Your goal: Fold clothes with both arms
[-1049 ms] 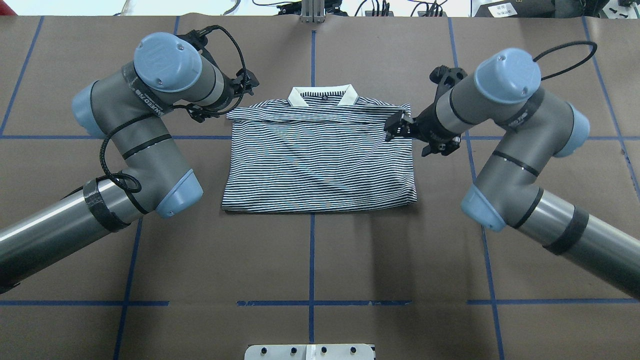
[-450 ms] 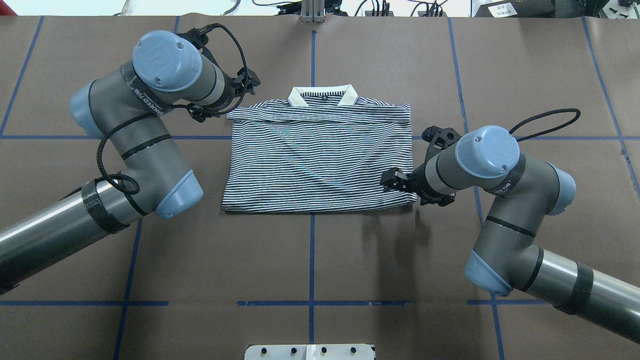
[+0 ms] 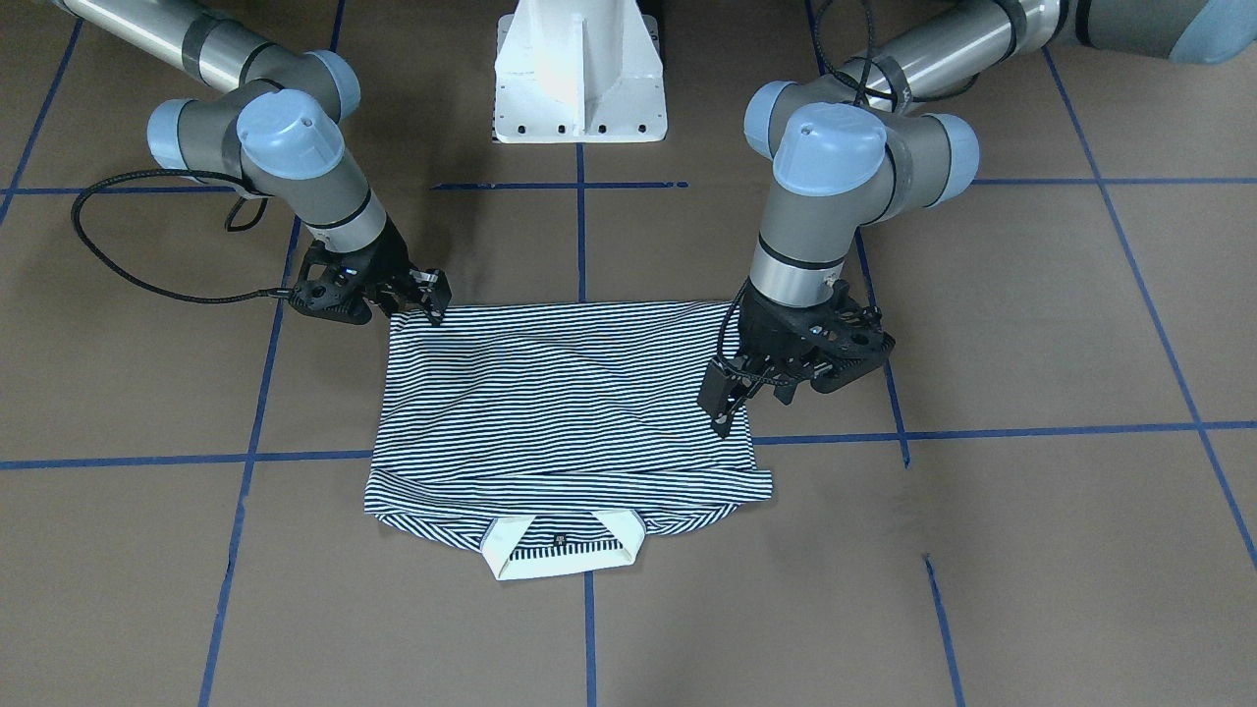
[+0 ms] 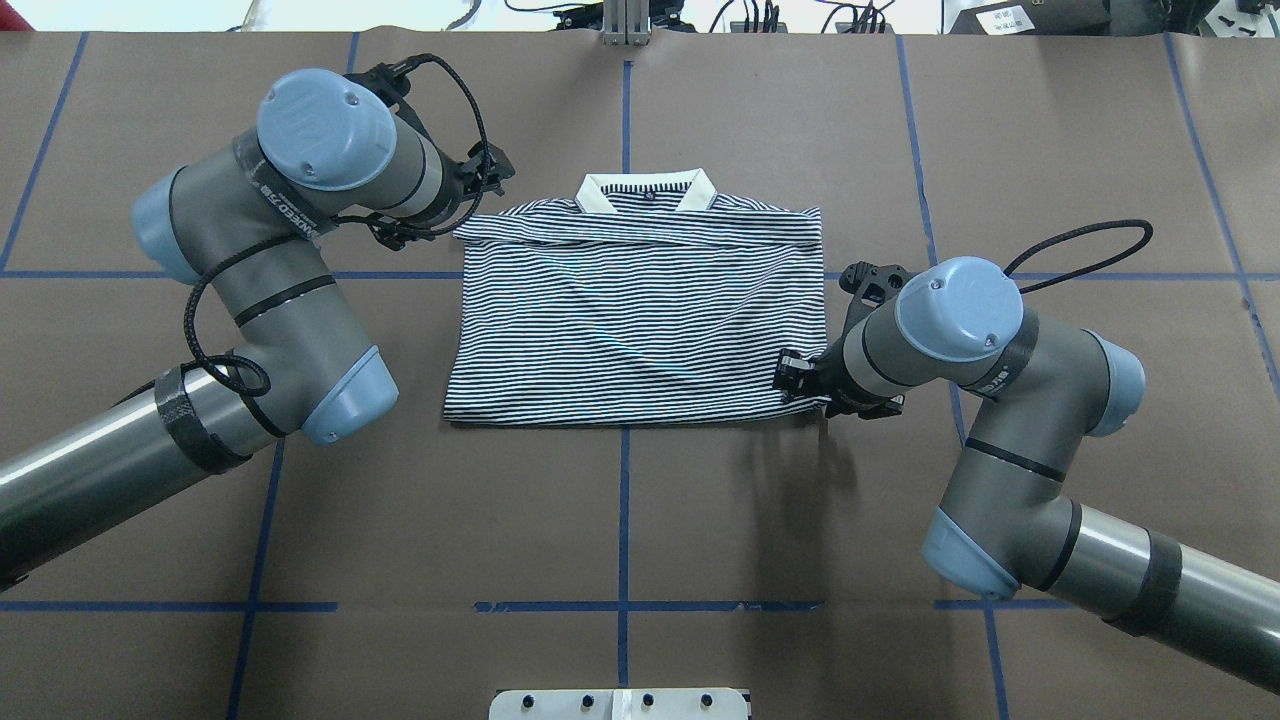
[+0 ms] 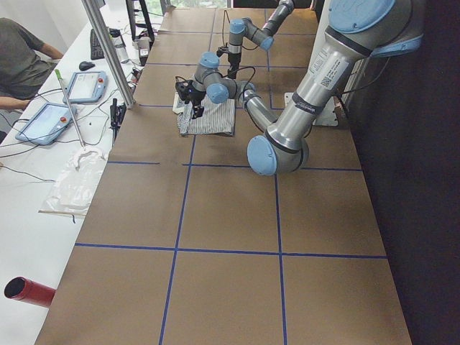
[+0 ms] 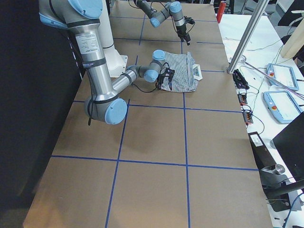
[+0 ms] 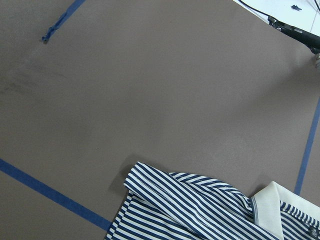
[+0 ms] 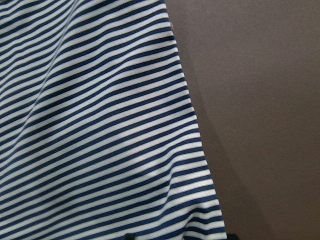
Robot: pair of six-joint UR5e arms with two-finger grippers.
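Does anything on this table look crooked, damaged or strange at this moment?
Only small things. The striped polo shirt lies folded but not square: the folded band next to its cream collar runs slanted and juts out at the robot's left side, and diagonal creases cross the body. No damage or spill shows.

overhead cam behind robot, looks forward and down on tabletop [image 4: 450,520], mid range. front cam faces it from across, steep, pedestal [image 3: 579,69] at top. side cams at each tabletop end, far back, look along it. wrist cams super close: left over shirt [image 7: 200,210] collar corner, right over side edge. all six share shirt.
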